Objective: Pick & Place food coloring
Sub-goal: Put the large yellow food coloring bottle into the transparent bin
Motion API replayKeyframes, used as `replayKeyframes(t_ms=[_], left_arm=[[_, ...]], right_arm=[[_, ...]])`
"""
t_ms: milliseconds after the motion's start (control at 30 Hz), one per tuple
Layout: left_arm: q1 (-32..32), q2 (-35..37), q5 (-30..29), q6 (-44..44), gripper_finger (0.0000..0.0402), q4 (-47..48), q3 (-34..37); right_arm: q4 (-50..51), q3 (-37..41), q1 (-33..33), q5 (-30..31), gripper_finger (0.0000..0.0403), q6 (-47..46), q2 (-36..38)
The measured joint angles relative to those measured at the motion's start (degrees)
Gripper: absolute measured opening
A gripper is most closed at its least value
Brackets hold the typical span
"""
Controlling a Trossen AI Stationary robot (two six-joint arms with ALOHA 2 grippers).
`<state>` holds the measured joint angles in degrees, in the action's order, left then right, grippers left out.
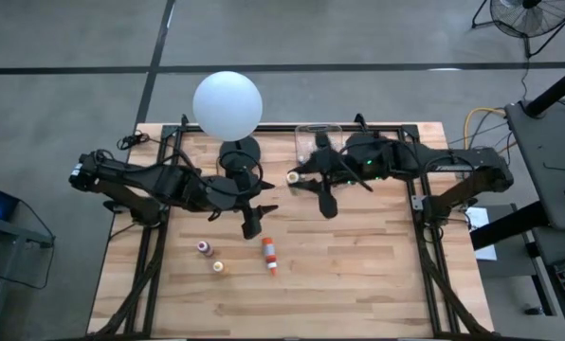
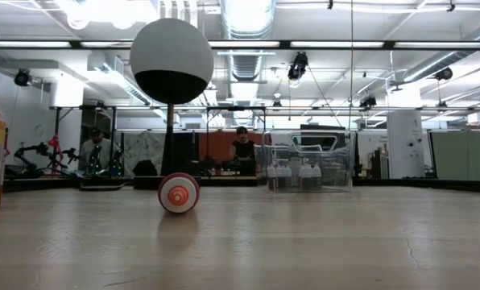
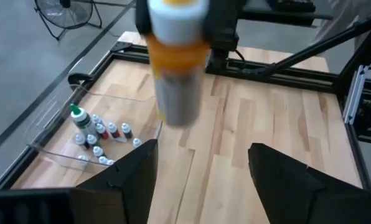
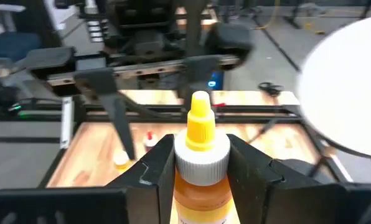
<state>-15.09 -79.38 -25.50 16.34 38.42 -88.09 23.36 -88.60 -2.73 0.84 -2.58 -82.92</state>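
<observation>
Filling most of the high view is a pale butcher-block table framed by black rails, standing on a grey concrete floor with a fan at the far corner. Near the back edge sit a white globe lamp and a clear plastic bin; the left wrist view shows small food coloring bottles clustered inside that bin. The left gripper hangs above mid-table with its jaws spread apart and nothing between them. Just beside it an orange bottle lies on its side on the wood, and two smaller bottles stand nearby. The right gripper is near the bin, its fingers clamped on an orange bottle with a yellow tip. In the low view the room beyond is an open workshop with ceiling strip lights, and a person sits far behind the table.
</observation>
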Motion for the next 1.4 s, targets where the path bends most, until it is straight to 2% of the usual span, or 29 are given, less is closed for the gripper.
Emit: replayKeyframes(t_ms=[333,467,833,1167,1400], left_arm=[[0.37,0.44,-0.95,0.24,0.0222,3.24,0.08],[0.39,0.44,-1.3,1.53,0.0222,4.47,0.26],[0.41,0.46,-1.49,3.96,0.0222,4.62,0.26],[0.47,0.68,-5.63,3.08,0.0222,4.49,0.26],[0.63,0.68,-5.65,2.78,0.0218,4.49,0.26]], right_arm=[[5.31,0.0,6.18,6.53,0.0107,-2.87,5.49],[5.62,0.0,10.32,7.04,0.0107,-2.61,6.8],[5.58,0.38,20.21,11.42,0.0107,-1.96,6.26],[1.11,2.45,24.56,11.44,0.0107,-2.83,1.52],[-7.67,9.18,25.47,13.42,0.0107,-2.8,1.12]])
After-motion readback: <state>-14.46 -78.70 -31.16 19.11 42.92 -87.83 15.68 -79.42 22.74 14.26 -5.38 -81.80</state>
